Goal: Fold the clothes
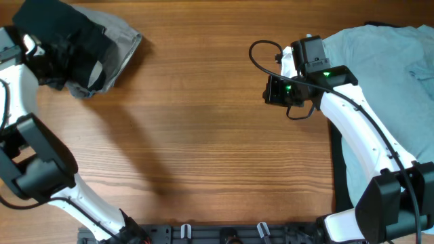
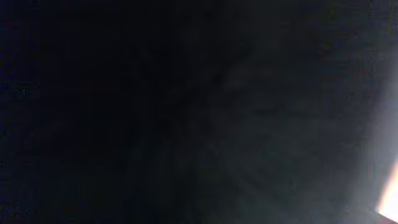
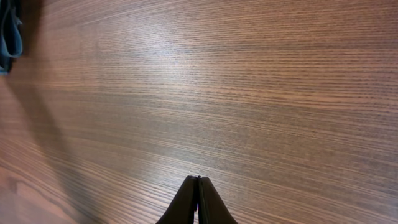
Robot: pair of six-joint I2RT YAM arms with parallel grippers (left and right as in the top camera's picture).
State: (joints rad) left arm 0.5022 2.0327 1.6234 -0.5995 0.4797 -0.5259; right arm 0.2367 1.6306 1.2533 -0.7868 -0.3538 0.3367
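The black shorts (image 1: 68, 41) lie bunched at ten o'clock on the desk (image 1: 203, 149) in the overhead view. A pale grey cloth lies under them, showing toward three o'clock. The left arm (image 1: 15, 81) reaches up from seven o'clock, and its end goes in among the black folds. The left fingers are buried there and do not show. The left wrist view is almost wholly dark, with only a bright sliver at its four o'clock corner, so I cannot tell whether those fingers are released or clenched on the cloth.

A light blue T-shirt (image 1: 386, 68) is spread loosely from two to four o'clock, well apart from the shorts, with bare wood between them. A dark edge (image 1: 340, 183) shows beneath it near five o'clock, but what that is cannot be told.

The right arm (image 1: 352, 129) crosses over the shirt's nine o'clock edge, its wrist pointing toward nine o'clock. The right fingers (image 3: 198, 193) are clenched tip to tip with nothing between them, above bare wood grain. A dark bluish object (image 3: 9, 34) sits at the ten o'clock corner of the right wrist view, too cropped to identify.
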